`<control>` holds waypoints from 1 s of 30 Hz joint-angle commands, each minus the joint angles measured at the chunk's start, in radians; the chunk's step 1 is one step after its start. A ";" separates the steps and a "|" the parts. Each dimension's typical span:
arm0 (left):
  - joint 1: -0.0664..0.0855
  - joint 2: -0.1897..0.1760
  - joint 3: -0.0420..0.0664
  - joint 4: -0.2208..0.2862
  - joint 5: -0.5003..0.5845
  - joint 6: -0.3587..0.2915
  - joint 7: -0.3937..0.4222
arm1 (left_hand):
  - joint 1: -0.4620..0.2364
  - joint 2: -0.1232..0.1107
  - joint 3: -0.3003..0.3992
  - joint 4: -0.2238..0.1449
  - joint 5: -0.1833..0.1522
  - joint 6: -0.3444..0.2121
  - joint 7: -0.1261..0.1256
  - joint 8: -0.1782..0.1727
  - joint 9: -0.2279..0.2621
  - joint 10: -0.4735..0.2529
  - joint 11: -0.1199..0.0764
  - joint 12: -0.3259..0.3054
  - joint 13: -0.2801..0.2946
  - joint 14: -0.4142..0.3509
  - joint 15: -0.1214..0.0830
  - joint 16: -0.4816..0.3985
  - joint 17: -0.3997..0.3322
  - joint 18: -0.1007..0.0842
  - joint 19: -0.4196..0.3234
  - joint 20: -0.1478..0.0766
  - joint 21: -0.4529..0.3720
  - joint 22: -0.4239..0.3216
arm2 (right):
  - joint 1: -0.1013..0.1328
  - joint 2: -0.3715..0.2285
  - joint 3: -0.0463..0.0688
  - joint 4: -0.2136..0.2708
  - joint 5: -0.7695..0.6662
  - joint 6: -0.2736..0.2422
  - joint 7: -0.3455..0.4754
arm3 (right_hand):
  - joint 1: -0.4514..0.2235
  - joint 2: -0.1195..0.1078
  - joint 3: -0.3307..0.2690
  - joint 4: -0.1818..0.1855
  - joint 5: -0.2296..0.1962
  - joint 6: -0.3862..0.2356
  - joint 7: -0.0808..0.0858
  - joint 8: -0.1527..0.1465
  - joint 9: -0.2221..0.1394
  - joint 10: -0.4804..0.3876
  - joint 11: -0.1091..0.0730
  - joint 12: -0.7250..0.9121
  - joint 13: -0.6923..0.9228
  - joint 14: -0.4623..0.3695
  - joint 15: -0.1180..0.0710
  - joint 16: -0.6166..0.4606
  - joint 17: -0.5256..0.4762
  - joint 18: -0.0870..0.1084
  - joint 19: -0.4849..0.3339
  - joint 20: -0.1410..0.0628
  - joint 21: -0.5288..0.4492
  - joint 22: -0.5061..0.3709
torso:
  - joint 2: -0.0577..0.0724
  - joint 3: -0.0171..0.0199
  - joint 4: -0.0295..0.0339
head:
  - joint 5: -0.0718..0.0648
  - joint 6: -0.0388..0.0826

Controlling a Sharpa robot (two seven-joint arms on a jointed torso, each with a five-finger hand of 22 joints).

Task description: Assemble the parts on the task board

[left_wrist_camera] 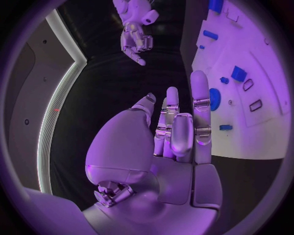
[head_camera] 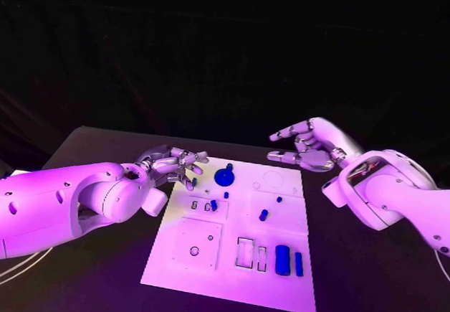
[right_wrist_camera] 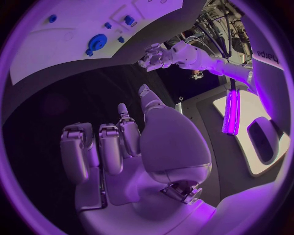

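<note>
Left robot hand (head_camera: 170,165) and right robot hand (head_camera: 310,149) hover empty, fingers apart, above task board (head_camera: 186,268).

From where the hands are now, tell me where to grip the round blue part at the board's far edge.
Grip the round blue part across its rim, fingers coming straight down from above. It seems to lie flat on the task board, so the sides offer little. The left hand, holding nothing beside it, looks the nearer one.

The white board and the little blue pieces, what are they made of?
The task board looks like smooth matte white plastic: flat, evenly coloured, with neat cut-out slots. The blue parts, such as the round gear, look like solid coloured plastic, though that is only a guess from looks.
</note>
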 commanded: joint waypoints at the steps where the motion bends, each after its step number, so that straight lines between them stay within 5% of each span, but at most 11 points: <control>1: 0.031 0.003 0.003 -0.010 -0.317 0.198 -0.383 | -0.005 0.003 -0.018 0.022 -0.026 -0.011 -0.005 0.029 0.015 -0.038 -0.002 0.074 0.074 0.044 -0.001 0.051 0.057 -0.008 -0.042 -0.001 0.056 0.050 | 0.008 -0.039 -0.001 0.000 0.181 0.013 0.026 | 0.008 0.012 -0.005 0.003 0.009 0.007 -0.003 0.005 0.001 -0.018 -0.001 -0.027 0.102 0.084 0.001 -0.012 0.180 0.008 0.052 0.005 -0.014 0.173 | -0.018 0.0072 -0.0071 | 0.011 -0.004; 6: 0.059 0.022 0.004 -0.024 -0.525 0.266 -0.545 | 0.000 -0.005 -0.058 0.067 -0.026 -0.028 -0.014 0.100 0.050 -0.101 -0.011 0.243 0.222 0.067 -0.006 0.198 0.237 -0.035 -0.019 -0.008 0.322 0.356 | 0.014 -0.089 -0.002 0.006 0.205 0.003 0.026 | 0.012 0.015 -0.007 0.003 0.010 0.007 -0.003 0.004 0.001 -0.025 -0.002 -0.041 0.093 0.082 0.000 -0.018 0.170 0.010 0.045 0.004 -0.019 0.162 | -0.024 0.0143 -0.0052 | 0.017 -0.014; 9: 0.070 0.051 0.004 -0.041 -0.620 0.285 -0.621 | -0.001 -0.004 -0.085 0.097 -0.026 -0.031 -0.030 0.178 0.092 -0.135 -0.018 0.385 0.335 0.096 -0.013 0.286 0.357 -0.069 0.029 -0.008 0.528 0.619 | 0.016 -0.109 -0.003 0.007 0.210 -0.001 0.024 | 0.019 0.022 -0.007 0.004 0.033 0.006 -0.003 0.003 0.000 -0.028 -0.003 -0.049 0.087 0.080 -0.001 -0.022 0.164 0.012 0.042 0.003 -0.023 0.156 | -0.028 0.0165 -0.0048 | 0.017 -0.017; 10: 0.072 0.059 0.004 -0.045 -0.643 0.287 -0.637 | 0.000 -0.001 -0.100 0.095 -0.022 -0.061 -0.031 0.225 0.123 -0.168 -0.030 0.486 0.422 0.102 -0.022 0.300 0.378 -0.077 0.035 -0.008 0.585 0.684 | 0.016 -0.115 -0.003 0.009 0.209 -0.003 0.023 | 0.022 0.025 -0.008 0.005 0.046 0.006 -0.003 0.003 0.000 -0.029 -0.003 -0.051 0.085 0.080 -0.002 -0.024 0.162 0.012 0.041 0.002 -0.024 0.154 | -0.030 0.0176 -0.0051 | 0.017 -0.018; 12: 0.074 0.077 0.004 -0.053 -0.677 0.288 -0.663 | -0.023 0.007 -0.116 0.098 -0.028 -0.059 -0.046 0.270 0.151 -0.128 -0.024 0.633 0.569 0.102 -0.023 0.300 0.378 -0.090 0.059 -0.014 0.648 0.779 | 0.016 -0.121 -0.004 0.009 0.209 -0.008 0.021 | 0.023 0.026 -0.008 0.005 0.051 0.006 -0.003 0.003 0.000 -0.030 -0.003 -0.053 0.083 0.080 -0.002 -0.024 0.161 0.012 0.041 0.002 -0.025 0.154 | -0.030 0.0192 -0.0057 | 0.020 -0.020; 15: 0.077 0.102 0.004 -0.065 -0.707 0.288 -0.693 | -0.037 0.022 -0.133 0.102 -0.029 -0.088 -0.051 0.329 0.194 -0.125 -0.027 0.733 0.666 0.102 -0.029 0.300 0.378 -0.110 0.097 -0.018 0.727 0.902 | 0.017 -0.124 -0.004 0.005 0.208 -0.011 0.017 | 0.022 0.027 -0.009 0.006 0.053 0.006 -0.003 0.002 0.000 -0.030 -0.003 -0.053 0.083 0.079 -0.002 -0.025 0.160 0.013 0.040 0.001 -0.025 0.153 | -0.031 0.0202 -0.0072 | 0.022 -0.022; 20: 0.084 0.146 0.005 -0.092 -0.735 0.296 -0.721 | -0.059 0.041 -0.162 0.102 -0.028 -0.134 -0.051 0.391 0.244 -0.145 -0.030 0.775 0.702 0.102 -0.031 0.300 0.378 -0.120 0.115 -0.020 0.760 0.957 | 0.017 -0.122 -0.007 -0.004 0.208 -0.012 0.010 | 0.022 0.027 -0.009 0.006 0.053 0.006 -0.003 0.002 0.000 -0.030 -0.003 -0.053 0.083 0.079 -0.002 -0.025 0.160 0.013 0.040 0.001 -0.025 0.153 | -0.030 0.0168 -0.0056 | 0.021 -0.020; 30: 0.097 0.219 0.004 -0.138 -0.858 0.368 -0.748 | -0.121 0.075 -0.241 0.104 -0.040 -0.164 -0.067 0.501 0.328 -0.109 -0.045 0.877 0.803 0.102 -0.040 0.300 0.378 -0.133 0.137 -0.029 0.807 1.036 | 0.014 -0.102 -0.012 -0.021 0.201 -0.010 -0.004 | 0.020 0.028 -0.012 0.010 0.053 0.006 -0.003 0.002 0.000 -0.030 -0.003 -0.055 0.081 0.079 -0.002 -0.027 0.157 0.013 0.039 0.001 -0.027 0.150 | -0.027 0.0162 -0.0053 | 0.027 -0.019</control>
